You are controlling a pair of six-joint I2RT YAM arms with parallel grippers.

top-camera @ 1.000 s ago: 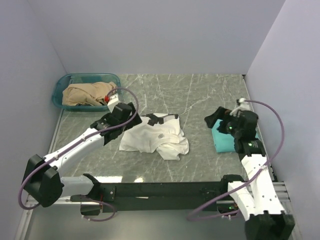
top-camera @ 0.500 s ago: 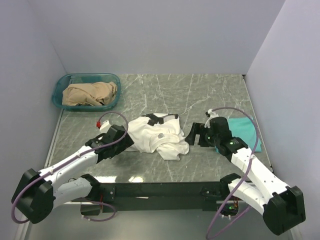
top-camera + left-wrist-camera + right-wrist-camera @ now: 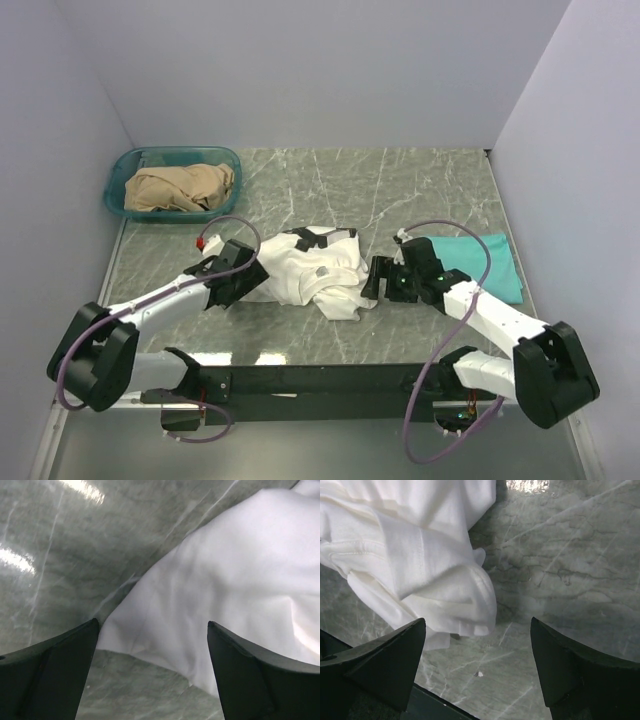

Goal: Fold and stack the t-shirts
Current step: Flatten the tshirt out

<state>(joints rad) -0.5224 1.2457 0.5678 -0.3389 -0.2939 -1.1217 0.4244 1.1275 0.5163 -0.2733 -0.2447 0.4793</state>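
Clearly, from above, the white t-shirt (image 3: 310, 272) lies crumpled on the desk (image 3: 420, 190), the teal t-shirt (image 3: 492, 262) flat to its right, perhaps folded. Left wrist: we see the left fingers (image 3: 52, 680) wide, empty, over the white hem. Right wrist: the right fingers (image 3: 375, 662) wide, empty, beside bunched cloth. Folding and stacking remain.

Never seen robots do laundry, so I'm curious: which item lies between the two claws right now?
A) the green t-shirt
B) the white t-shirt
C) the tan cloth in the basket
B: the white t-shirt lies between the left gripper and the right gripper, both open, and it shows in each wrist view.
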